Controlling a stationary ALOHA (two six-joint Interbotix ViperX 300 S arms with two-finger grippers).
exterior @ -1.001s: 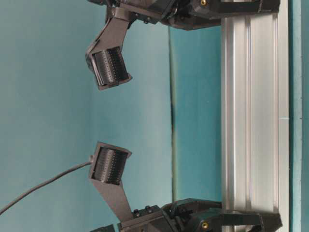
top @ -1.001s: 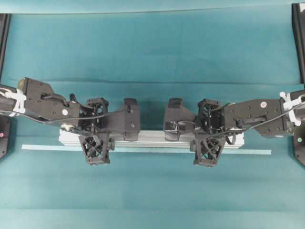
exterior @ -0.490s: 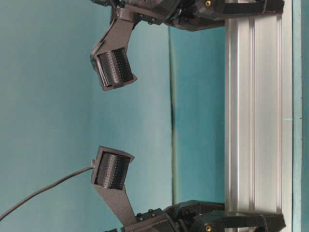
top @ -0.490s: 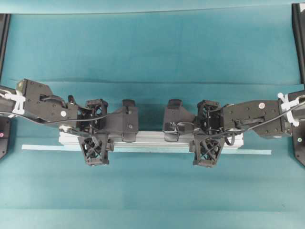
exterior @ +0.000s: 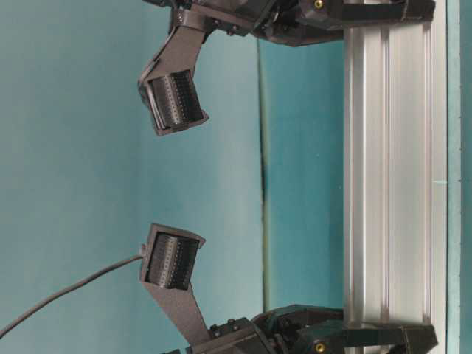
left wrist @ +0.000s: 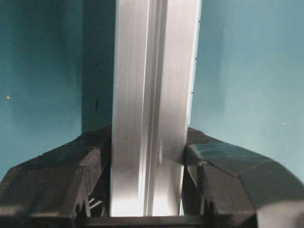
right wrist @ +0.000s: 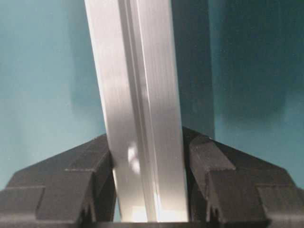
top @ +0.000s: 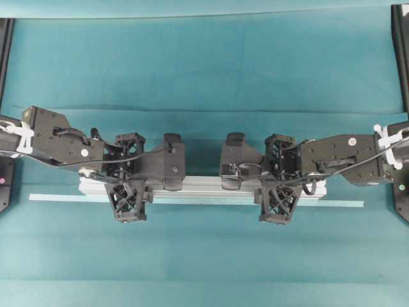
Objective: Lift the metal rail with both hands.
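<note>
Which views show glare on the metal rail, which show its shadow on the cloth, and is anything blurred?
Left wrist view: the metal rail glares white near the jaws, with a dark shadow to its left. Right wrist view: bright glare low on the rail, shadow to its right, and the surface looks soft. Table-level view: the picture lies sideways, and the rail stays evenly lit and sharp.

Both arms are matte black, built of boxy jointed housings. The left gripper (top: pixel 128 174) and right gripper (top: pixel 279 173) carry triangular fingers (top: pixel 126 203) with an open lattice pattern. White ties bind thin black cables behind each wrist, and a small pale round dot marks each forearm housing. Just behind the fingers sit brass-coloured screws (exterior: pixel 318 4). Ribbed black camera blocks (exterior: pixel 174 100) stand off each wrist on angled brackets.
</note>
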